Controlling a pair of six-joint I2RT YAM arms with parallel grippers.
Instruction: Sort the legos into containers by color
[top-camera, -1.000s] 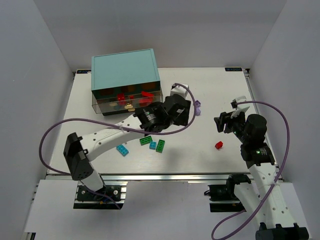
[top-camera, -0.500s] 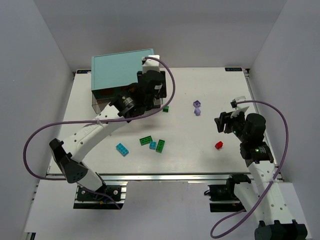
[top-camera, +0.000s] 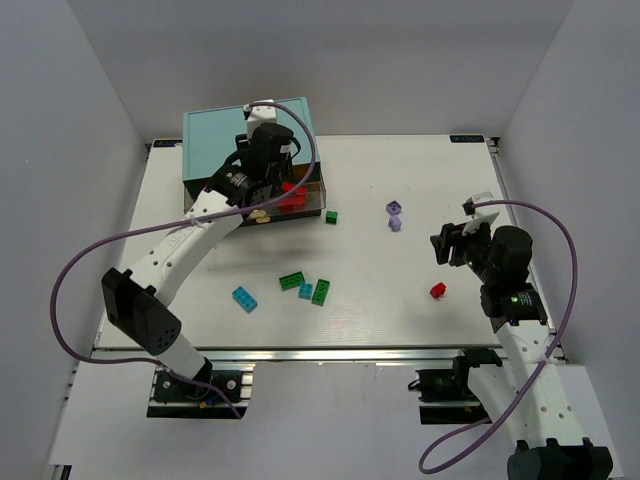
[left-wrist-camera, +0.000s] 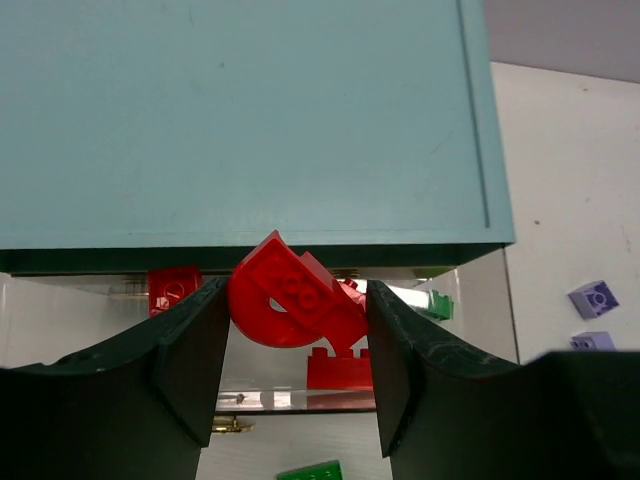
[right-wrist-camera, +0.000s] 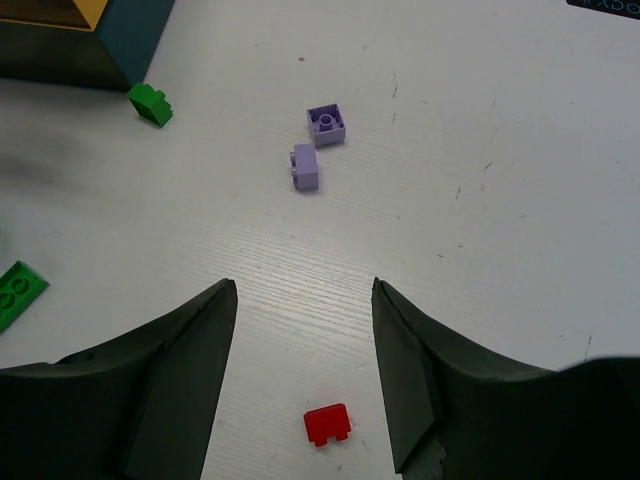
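The left gripper (left-wrist-camera: 296, 330) pinched a red lego (left-wrist-camera: 285, 298) above the open drawer (left-wrist-camera: 80, 330) at the table's (top-camera: 400, 180) far left corner. The right gripper (right-wrist-camera: 303, 300) hung open and empty, near a small red brick (right-wrist-camera: 327, 424).

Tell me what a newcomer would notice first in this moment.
The left gripper grips a chunky red lego right at the front edge of the teal cabinet, above an open drawer that holds red pieces. Off to the right, the right gripper hangs open over a lone red brick, with two lavender bricks beyond it.
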